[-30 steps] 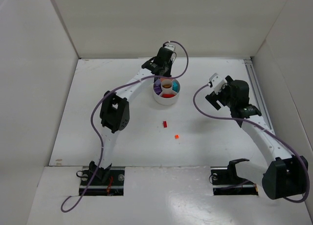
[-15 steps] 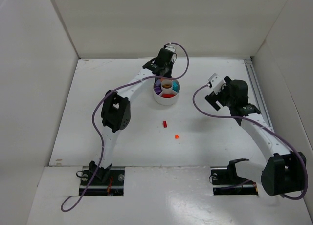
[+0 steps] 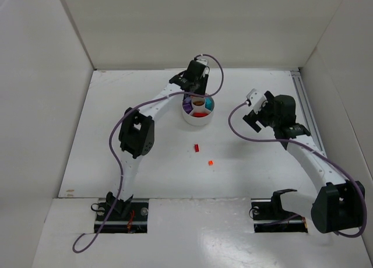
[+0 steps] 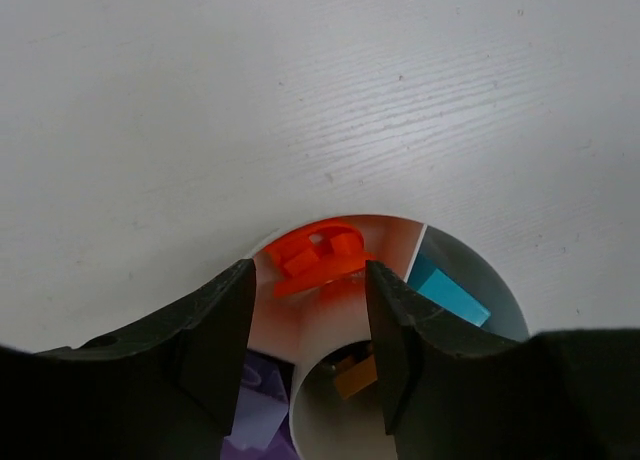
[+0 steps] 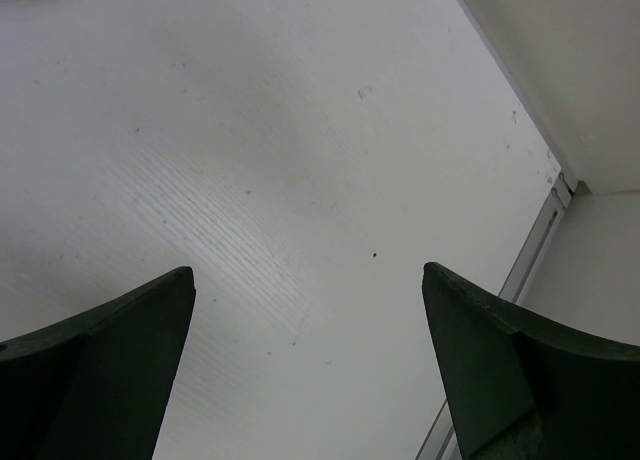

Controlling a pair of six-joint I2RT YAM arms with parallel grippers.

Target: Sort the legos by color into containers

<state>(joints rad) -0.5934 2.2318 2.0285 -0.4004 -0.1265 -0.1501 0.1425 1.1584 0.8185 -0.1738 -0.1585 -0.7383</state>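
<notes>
Left fingers (image 4: 215,350) hang over the white dish (image 3: 189,120), narrowly parted. An orange-red piece (image 4: 315,252) lies in the wedge just past the tips and looks free of the pads, though contact is hard to rule out. Teal piece (image 4: 447,292) sits in the next wedge, purple piece (image 4: 255,418) in another, brown bit (image 4: 355,376) in the centre well. Right fingers (image 5: 100,350) are spread wide with nothing between them, over bare desk (image 3: 134,93), well apart from the dish.

Step in hand, by my read: drop-off into the red/orange wedge. To do it well, widen a bit more so the piece can't cling, then lift straight up without nudging the rim. Red brick (image 3: 197,147) and orange brick (image 3: 210,162) lie unsorted on the desk near the dish.
</notes>
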